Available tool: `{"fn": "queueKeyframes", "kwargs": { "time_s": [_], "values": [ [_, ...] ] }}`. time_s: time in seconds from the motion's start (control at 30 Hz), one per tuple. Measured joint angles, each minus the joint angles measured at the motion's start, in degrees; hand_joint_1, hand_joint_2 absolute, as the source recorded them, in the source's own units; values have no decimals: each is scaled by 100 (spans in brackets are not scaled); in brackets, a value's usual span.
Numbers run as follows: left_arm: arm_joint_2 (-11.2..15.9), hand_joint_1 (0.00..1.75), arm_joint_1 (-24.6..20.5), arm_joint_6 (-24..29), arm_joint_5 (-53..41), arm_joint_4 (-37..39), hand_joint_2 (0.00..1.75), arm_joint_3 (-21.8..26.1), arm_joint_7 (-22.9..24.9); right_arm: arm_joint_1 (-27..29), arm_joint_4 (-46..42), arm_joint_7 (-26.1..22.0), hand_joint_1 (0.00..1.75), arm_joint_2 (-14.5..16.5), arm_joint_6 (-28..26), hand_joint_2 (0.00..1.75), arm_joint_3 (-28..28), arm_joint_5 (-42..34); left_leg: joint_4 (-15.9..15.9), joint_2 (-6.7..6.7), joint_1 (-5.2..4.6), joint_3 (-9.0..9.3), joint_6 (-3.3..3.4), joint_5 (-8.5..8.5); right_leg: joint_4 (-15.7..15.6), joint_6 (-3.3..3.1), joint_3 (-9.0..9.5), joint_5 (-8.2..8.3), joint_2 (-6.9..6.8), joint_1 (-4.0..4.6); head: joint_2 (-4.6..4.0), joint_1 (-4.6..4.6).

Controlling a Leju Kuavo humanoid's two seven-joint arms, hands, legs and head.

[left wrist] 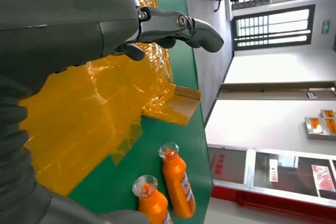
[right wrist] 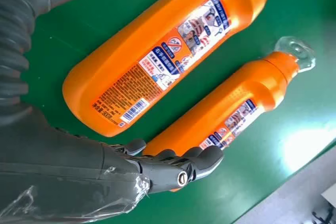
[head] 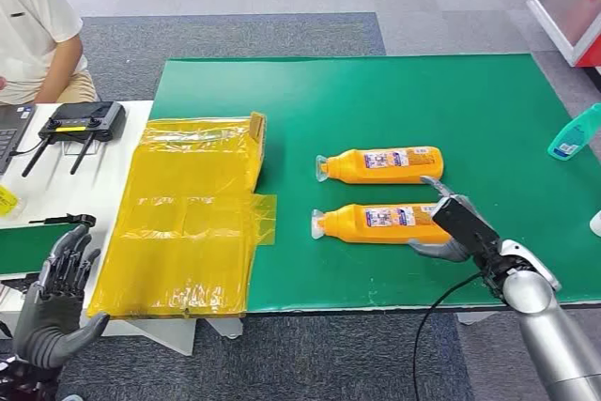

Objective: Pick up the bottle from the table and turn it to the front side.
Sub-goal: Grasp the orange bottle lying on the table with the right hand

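Observation:
Two orange bottles lie on their sides on the green mat [head: 425, 91], clear caps pointing to my left. The near bottle [head: 376, 223] [right wrist: 166, 51] shows a label with a barcode facing up. The far bottle [head: 382, 164] [right wrist: 241, 103] lies parallel behind it. My right hand [head: 454, 223] [right wrist: 118, 171] straddles the near bottle's base, thumb on the near side and fingers [right wrist: 178, 166] on the far side, with a gap to the bottle. My left hand [head: 60, 288] [left wrist: 118, 19] hovers low at the left, holding nothing. Both bottles [left wrist: 178, 182] also appear in the left wrist view.
A crumpled yellow plastic sheet [head: 184, 223] [left wrist: 91, 108] covers the mat's left end. A teal bottle [head: 574, 133] lies at the mat's right edge. On the white table to the left sit a black device with antennas [head: 82, 122] and a laptop [head: 10, 129], with a person [head: 28, 16] behind.

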Motion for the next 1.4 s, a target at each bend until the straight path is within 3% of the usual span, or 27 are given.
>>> {"fn": "queueKeyframes", "kwargs": {
  "time_s": [0.13, 0.33, 0.67, 1.2, 1.4],
  "values": [
    [9, 0, -25, -13, 21, 5, 175, -3, 0, -161, 155, 195, 0, -109, 2, 175, 246, 258, 0, 0, 0, 0, -1, 1, 0, 0, 0, 1, 1, 0, 0, -1],
    [30, 0, -119, 16, 37, 41, 175, -44, 14, -803, 683, 492, 0, -265, -57, 175, 1057, 775, 0, 2, 0, 1, -4, 9, 1, -4, -2, 8, 1, 1, 0, -1],
    [63, 0, -283, 114, -26, 169, 175, -233, 19, -1668, 1503, 617, 0, -259, 4, 175, 2029, 793, 0, 1, 0, 1, -4, 11, 2, -7, -2, 12, 1, 1, 0, -1],
    [96, 0, -350, 123, 76, 352, 175, -352, 20, -2058, 2048, 626, 0, -197, -1, 175, 2525, 753, 0, 1, 1, 0, -4, 11, 2, -8, -3, 12, 0, 1, 0, -1],
    [198, 0, -391, 309, -181, 376, 175, -591, -33, -2238, 2619, 637, 0, -184, -110, 175, 2813, 688, 0, 0, 0, 1, -2, 14, 2, -7, -2, 13, -1, 1, 0, 0]
  ]
}}
